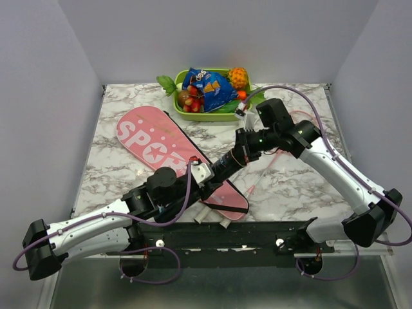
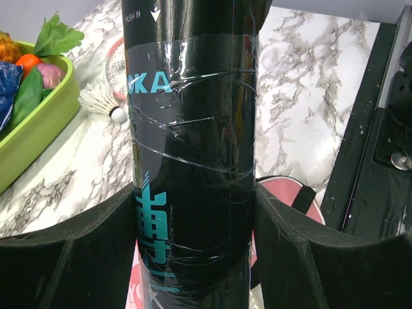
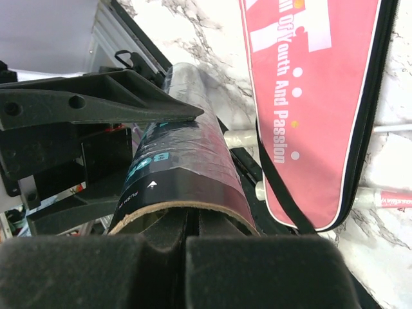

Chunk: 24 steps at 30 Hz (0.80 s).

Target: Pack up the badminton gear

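Note:
My left gripper is shut on the long black tube and holds it slanted above the pink "SPORT" bag. In the left wrist view the tube fills the gap between the fingers. My right gripper is at the tube's far open end. In the right wrist view its fingers are pressed together with the tips just inside the tube's mouth; nothing shows between them. A white shuttlecock lies by a pink racket head. Racket frames lie under the right arm.
The green tray of toy fruit with the blue snack packet stands at the back. White racket handles stick out from under the bag's near end. The black arm rail runs along the near edge.

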Motion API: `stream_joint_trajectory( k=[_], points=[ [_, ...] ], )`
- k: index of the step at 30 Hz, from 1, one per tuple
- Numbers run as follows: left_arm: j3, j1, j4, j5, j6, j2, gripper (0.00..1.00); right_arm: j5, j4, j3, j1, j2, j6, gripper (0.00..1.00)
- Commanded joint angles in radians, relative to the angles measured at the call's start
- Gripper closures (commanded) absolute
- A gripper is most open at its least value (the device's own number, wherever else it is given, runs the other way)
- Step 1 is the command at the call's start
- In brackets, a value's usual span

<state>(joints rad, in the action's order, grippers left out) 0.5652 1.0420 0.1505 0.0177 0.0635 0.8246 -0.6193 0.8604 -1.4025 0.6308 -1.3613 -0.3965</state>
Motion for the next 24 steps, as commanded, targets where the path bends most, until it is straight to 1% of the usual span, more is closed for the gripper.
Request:
stream_joint_trajectory(
  k=[1, 6, 9, 10, 13, 16, 20, 23, 24],
  points=[
    [0.035, 0.000, 0.113, -0.042, -0.007, -0.008, 1.00, -0.008, 0.023, 0.045, 0.049, -0.013, -0.025, 0.99],
    [0.042, 0.003, 0.107, -0.045, -0.007, -0.007, 1.00, -0.051, 0.017, 0.066, 0.060, -0.018, -0.010, 0.99],
    [0.039, 0.006, 0.098, -0.050, -0.013, -0.012, 1.00, -0.024, 0.054, 0.042, 0.061, -0.019, 0.010, 0.79],
    [0.038, 0.006, 0.096, -0.048, -0.014, -0.012, 1.00, -0.004, 0.063, 0.024, 0.060, -0.018, 0.013, 0.69],
    [0.032, 0.010, 0.086, -0.051, -0.025, -0.016, 1.00, 0.021, 0.086, -0.016, 0.060, -0.016, 0.010, 0.59],
    [0.022, 0.015, 0.087, -0.051, -0.039, -0.013, 1.00, 0.058, 0.120, -0.061, 0.060, -0.021, 0.012, 0.56],
    [0.007, 0.023, 0.093, -0.062, -0.053, -0.010, 1.00, 0.127, 0.193, -0.180, 0.044, -0.035, 0.027, 0.54],
    [-0.010, 0.027, 0.096, -0.065, -0.059, -0.015, 1.00, 0.194, 0.235, -0.225, -0.008, -0.039, 0.038, 0.53],
    [-0.013, 0.029, 0.093, -0.068, -0.060, -0.021, 1.00, 0.214, 0.242, -0.243, -0.049, -0.041, 0.041, 0.53]
  ],
)
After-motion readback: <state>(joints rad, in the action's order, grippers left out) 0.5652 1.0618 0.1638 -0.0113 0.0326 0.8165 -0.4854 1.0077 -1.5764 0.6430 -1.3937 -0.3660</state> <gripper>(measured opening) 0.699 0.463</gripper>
